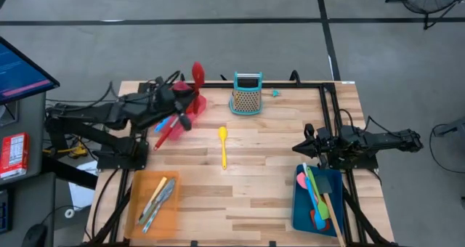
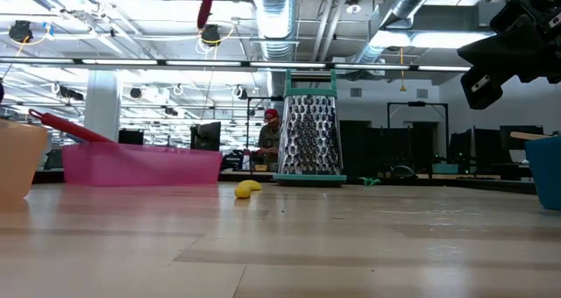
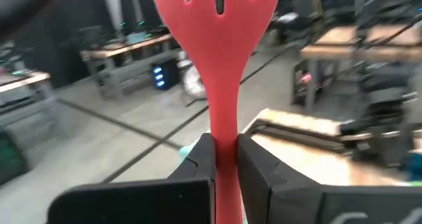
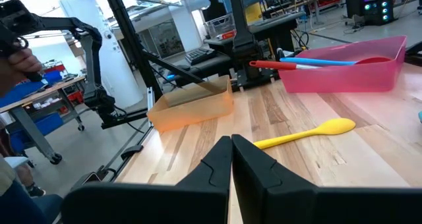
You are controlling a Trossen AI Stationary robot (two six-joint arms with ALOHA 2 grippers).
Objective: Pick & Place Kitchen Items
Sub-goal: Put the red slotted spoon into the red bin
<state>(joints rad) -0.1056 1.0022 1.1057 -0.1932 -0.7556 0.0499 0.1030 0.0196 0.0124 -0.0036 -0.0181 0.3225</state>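
- The red slotted spatula (image 3: pixel 221 59) sits clamped by its handle in my left claw (image 3: pixel 224 159), raised above the pink tray (image 1: pixel 190 107) at ten o'clock on the table (image 1: pixel 254 196).
- A yellow spoon (image 1: pixel 222 144) lies at table centre.
- My right claw (image 4: pixel 231 151), fingers pressed together and empty, waits at three o'clock, near the blue tray (image 1: pixel 299 207).

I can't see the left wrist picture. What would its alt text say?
The left gripper is shut on the handle of a red slotted spatula, holding it upright in the air, filling the middle of the view. Behind it lie a blurred workshop floor and distant tables.
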